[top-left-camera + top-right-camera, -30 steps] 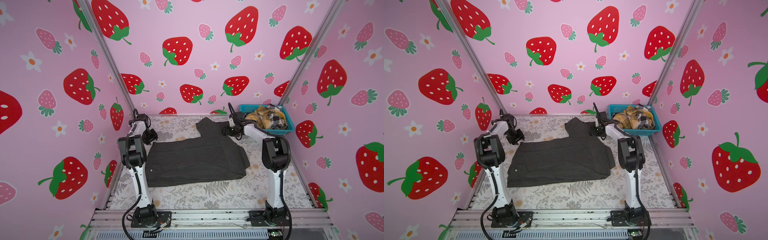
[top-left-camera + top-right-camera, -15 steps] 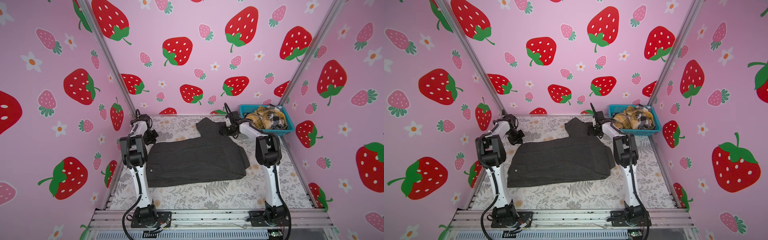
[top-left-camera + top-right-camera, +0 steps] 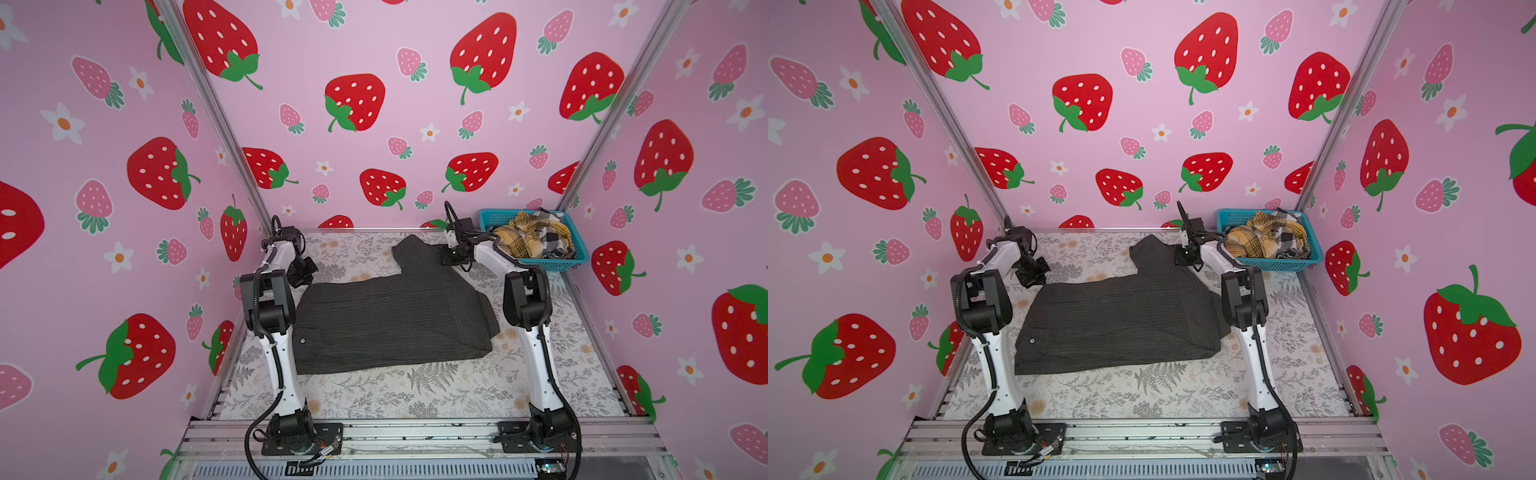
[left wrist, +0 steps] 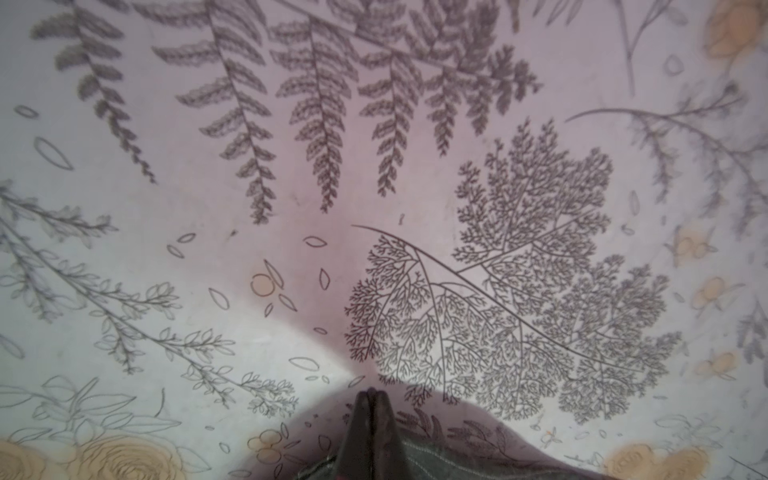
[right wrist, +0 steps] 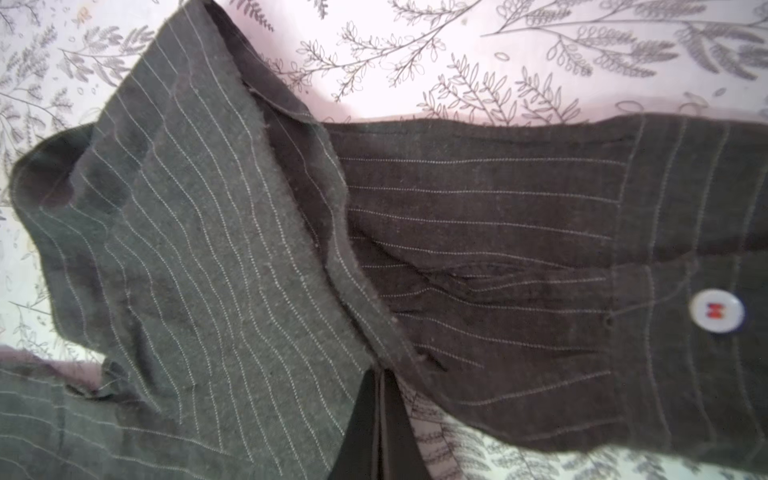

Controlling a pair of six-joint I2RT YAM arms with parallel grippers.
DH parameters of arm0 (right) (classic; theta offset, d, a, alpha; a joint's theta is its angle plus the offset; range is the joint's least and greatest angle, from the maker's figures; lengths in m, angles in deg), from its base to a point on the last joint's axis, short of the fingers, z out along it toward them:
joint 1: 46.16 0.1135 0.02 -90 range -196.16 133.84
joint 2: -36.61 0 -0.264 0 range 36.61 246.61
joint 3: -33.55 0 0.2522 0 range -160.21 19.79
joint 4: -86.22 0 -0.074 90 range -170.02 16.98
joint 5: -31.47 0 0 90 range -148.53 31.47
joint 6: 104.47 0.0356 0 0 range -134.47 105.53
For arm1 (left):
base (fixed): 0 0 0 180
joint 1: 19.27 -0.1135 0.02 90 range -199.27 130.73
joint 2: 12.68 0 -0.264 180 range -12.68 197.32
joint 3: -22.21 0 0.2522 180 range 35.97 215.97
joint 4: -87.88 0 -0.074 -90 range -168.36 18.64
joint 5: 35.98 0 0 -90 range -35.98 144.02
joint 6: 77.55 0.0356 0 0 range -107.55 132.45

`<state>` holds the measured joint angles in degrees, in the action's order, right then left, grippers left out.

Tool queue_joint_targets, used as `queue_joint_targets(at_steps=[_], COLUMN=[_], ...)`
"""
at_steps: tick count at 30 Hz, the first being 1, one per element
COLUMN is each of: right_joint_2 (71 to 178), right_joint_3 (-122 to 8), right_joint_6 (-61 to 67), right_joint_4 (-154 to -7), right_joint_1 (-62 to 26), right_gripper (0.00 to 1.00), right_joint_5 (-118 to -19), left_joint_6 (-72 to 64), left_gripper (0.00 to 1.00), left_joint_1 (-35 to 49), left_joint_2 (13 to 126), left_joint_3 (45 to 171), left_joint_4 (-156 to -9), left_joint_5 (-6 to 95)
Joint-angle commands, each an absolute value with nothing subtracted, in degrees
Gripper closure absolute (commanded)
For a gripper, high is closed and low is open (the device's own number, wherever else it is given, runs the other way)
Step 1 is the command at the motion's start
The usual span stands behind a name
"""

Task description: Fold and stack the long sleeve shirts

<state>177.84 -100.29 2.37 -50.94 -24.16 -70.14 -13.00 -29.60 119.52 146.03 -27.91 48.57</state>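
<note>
Pink strawberry-print walls (image 3: 415, 41) enclose a fern-patterned tabletop (image 3: 415, 399).

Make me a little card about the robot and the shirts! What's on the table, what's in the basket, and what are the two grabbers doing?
Table: dark pinstripe shirt spread out, one sleeve toward the back wall
Basket: teal, back right corner
In basket: yellow plaid shirt and black-and-white check shirt, crumpled
Left gripper: shut at the shirt's far left corner; hold on cloth unclear
Right gripper: shut on the sleeve
Folded stack: none yet
</note>
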Motion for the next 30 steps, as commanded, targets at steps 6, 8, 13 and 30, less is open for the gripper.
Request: queue_joint_targets(at_steps=[6,8,13,30], right_joint_2=[159.43,155.59,147.88,125.4], right_joint_3=[-86.26,-81.9,-70.22,-31.92], right_joint_6=[4.16,5.25,6.65,15.49], right_joint_4=[-57.77,-59.54,-62.76,-73.94], right_joint_1=[-25.9,-26.72,-26.74,-22.61], right_gripper=[1.0,1.0,1.0,1.0], right_joint_5=[-69.14,-70.43,-71.93,-72.29], left_joint_6=[-18.4,-19.64,-21.64,-21.96], left_gripper=[1.0,1.0,1.0,1.0], left_joint_1=[-29.45,-29.49,-29.81,-34.51], left_joint_2=[108.94,106.18,99.55,84.25], left_joint_3=[142.13,139.98,131.74,102.43], left_joint_4=[-35.95,-38.28,-41.85,-46.76], left_joint_5=[45.71,43.56,43.85,45.33])
